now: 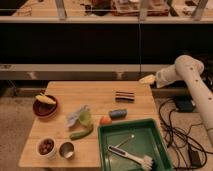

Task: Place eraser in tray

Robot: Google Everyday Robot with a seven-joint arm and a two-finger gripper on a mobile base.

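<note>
The eraser [124, 96], a small dark block with pale stripes, lies on the wooden table [65, 92] toward its far right. The green tray [107, 145] sits at the table's front right and holds a white-handled brush [131, 156]. My gripper [147, 79] hovers at the table's far right corner, above and to the right of the eraser, apart from it. A small blue oblong piece [118, 113] lies between the eraser and the tray.
A dark red bowl [45, 106] with a banana stands at the left. A crumpled wrapper and green item [82, 120], an orange ball [105, 120], a small cup of nuts [46, 146] and a metal cup [66, 149] are nearby. Cables [180, 135] lie on the floor to the right.
</note>
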